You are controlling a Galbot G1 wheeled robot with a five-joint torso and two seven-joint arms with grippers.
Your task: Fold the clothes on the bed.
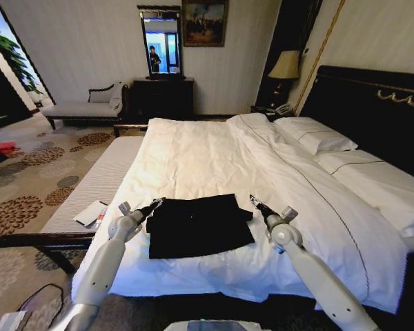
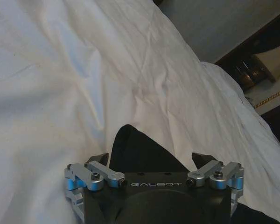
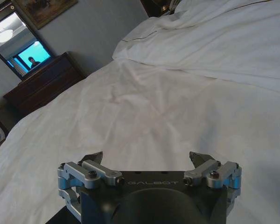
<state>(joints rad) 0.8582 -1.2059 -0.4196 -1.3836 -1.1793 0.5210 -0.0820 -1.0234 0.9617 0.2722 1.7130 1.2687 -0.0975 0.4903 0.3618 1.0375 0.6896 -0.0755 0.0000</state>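
The clothes, a black T-shirt [image 1: 199, 225], lie as a flat, roughly rectangular dark shape on the white duvet of the bed [image 1: 193, 158], near its front edge. My left gripper [image 1: 156, 203] hovers at the shirt's left far corner, open. In the left wrist view the left gripper [image 2: 150, 157] has its fingers wide apart, with a point of the black cloth [image 2: 137, 149] showing between them. My right gripper [image 1: 254, 201] stands open just right of the shirt's right far corner. In the right wrist view the right gripper [image 3: 146, 157] looks over bare duvet [image 3: 168, 102].
Pillows [image 1: 316, 135] and a dark headboard [image 1: 372, 103] lie to the right. A striped padded bench [image 1: 90, 185] with a booklet [image 1: 91, 212] runs along the bed's left side. A chaise [image 1: 83, 107], dresser [image 1: 162, 96] and lamp [image 1: 286, 65] stand at the back.
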